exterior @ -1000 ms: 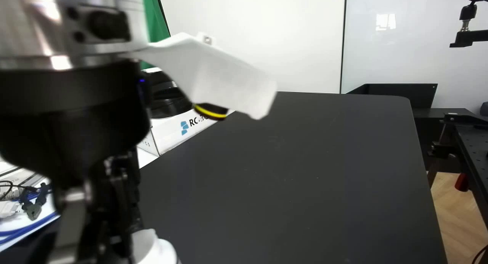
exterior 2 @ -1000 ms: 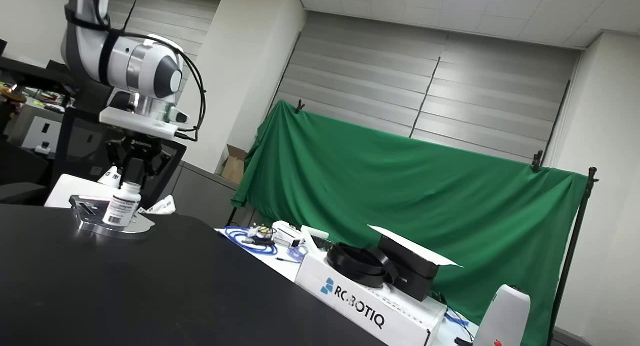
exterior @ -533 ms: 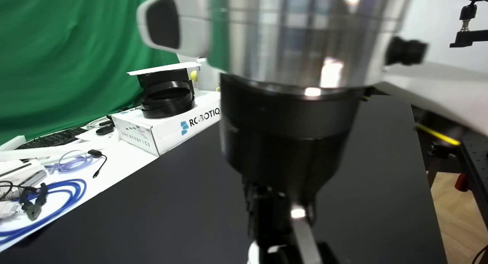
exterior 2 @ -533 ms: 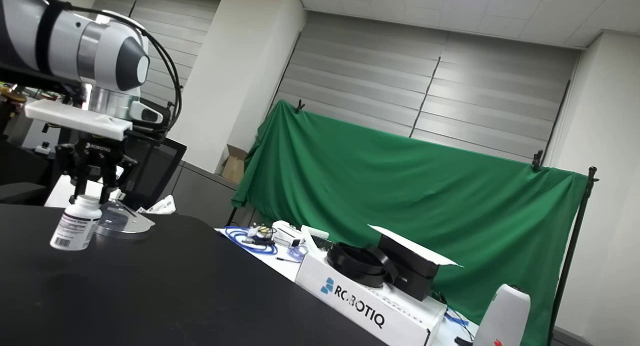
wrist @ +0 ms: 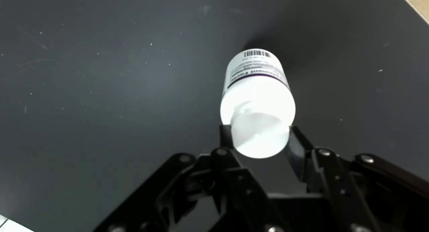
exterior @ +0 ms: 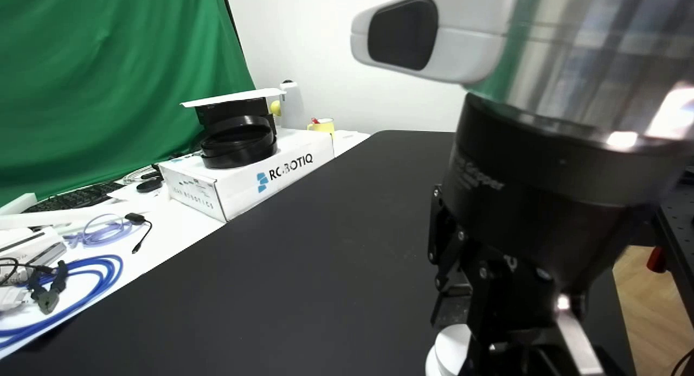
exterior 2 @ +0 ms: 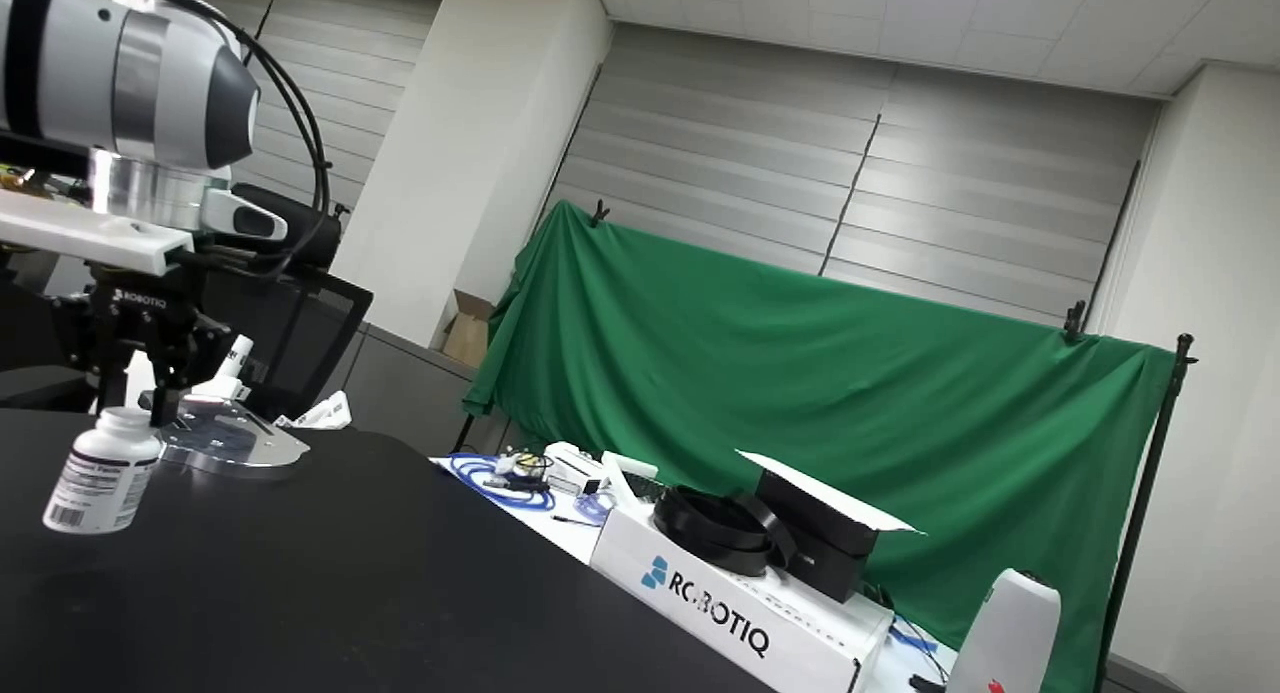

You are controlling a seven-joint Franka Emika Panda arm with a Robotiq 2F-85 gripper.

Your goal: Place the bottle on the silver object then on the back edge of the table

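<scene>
The white bottle (wrist: 258,88) with its dark label band hangs in my gripper (wrist: 260,133). The fingertips press on both sides of its white cap. In an exterior view the bottle (exterior 2: 100,478) is slightly tilted and appears to be just above the black table (exterior 2: 400,573), with a dark reflection below it. In an exterior view only its cap (exterior: 451,346) shows at the bottom, partly behind a finger. The silver object (exterior 2: 240,445) lies on the table behind the bottle, near the table's edge, with nothing on it. It does not show in the wrist view.
A white side table with blue cables (exterior: 92,278) and a white Robotiq box (exterior: 249,175) runs along one side of the black table. Black rings (exterior: 238,142) sit on the box. A dark chair (exterior 2: 310,323) stands beyond the silver object. A green curtain hangs behind.
The bottle stood over the silver object and has been carried off it in my gripper, toward the camera and leftward in an exterior view. The gripper stays shut on it. The silver object stays put.
</scene>
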